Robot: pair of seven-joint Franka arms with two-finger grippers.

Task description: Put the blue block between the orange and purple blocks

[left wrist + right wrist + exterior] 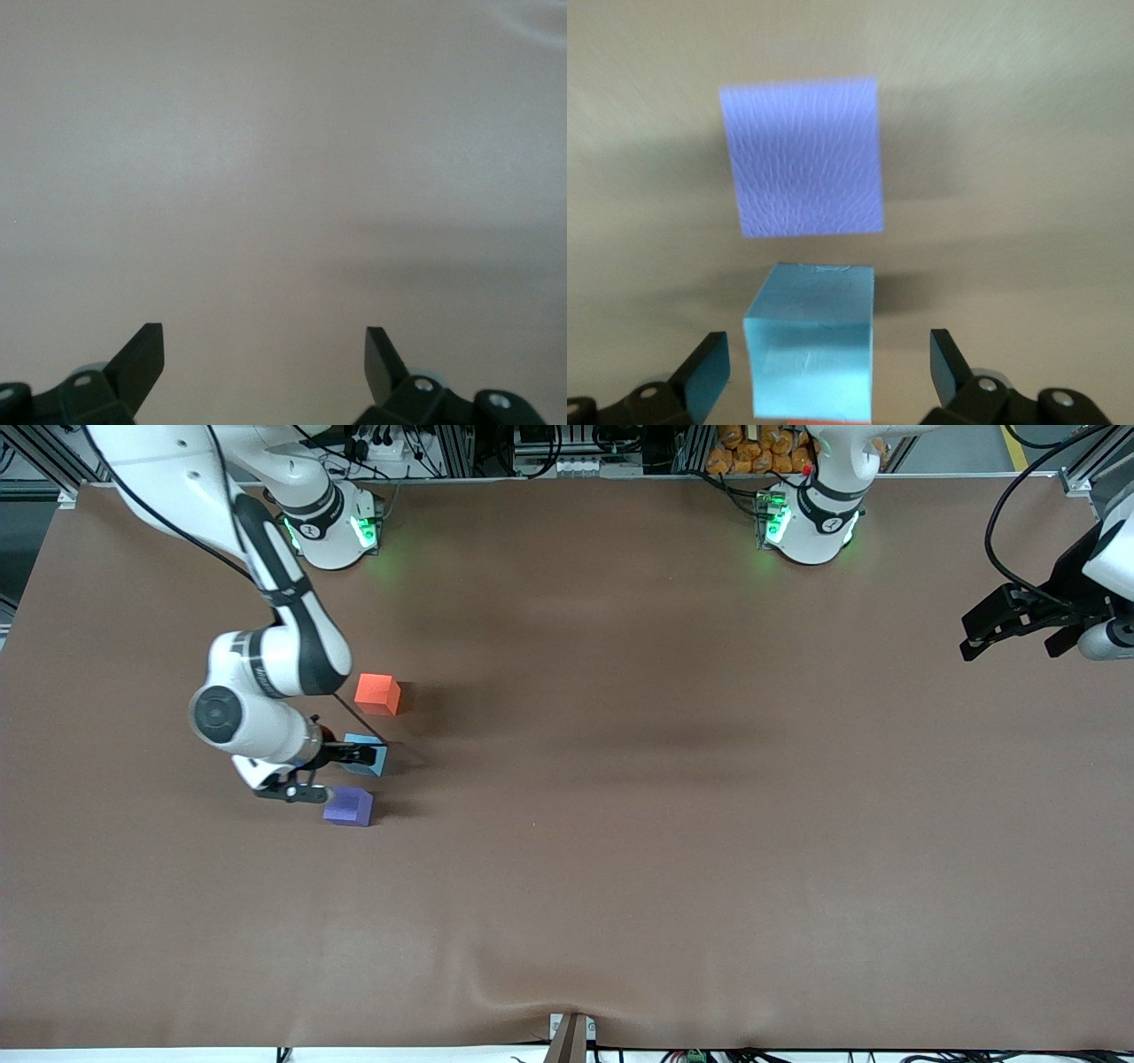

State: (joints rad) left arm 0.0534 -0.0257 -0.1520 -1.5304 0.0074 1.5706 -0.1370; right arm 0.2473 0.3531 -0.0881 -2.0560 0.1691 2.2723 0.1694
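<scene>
Front view: we see the sky-blue block (366, 755) on the brown table (673, 824) between the orange block (376, 693) and purple block (349, 807), the right gripper (354, 756) low at it; the left gripper (1019, 631) waits at its table end. Left wrist view: its fingers (142, 359) spread wide, empty. Right wrist view: fingers (709, 372) stand apart from the cube's sides, gripping nothing; we judge it light, rigid, best pinched on flat opposite faces.

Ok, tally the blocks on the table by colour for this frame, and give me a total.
Orange: 1, the orange block
Blue: 1, the blue block, between the open fingers of the right tool
Purple: 1, the purple block
Total: 3 blocks
</scene>
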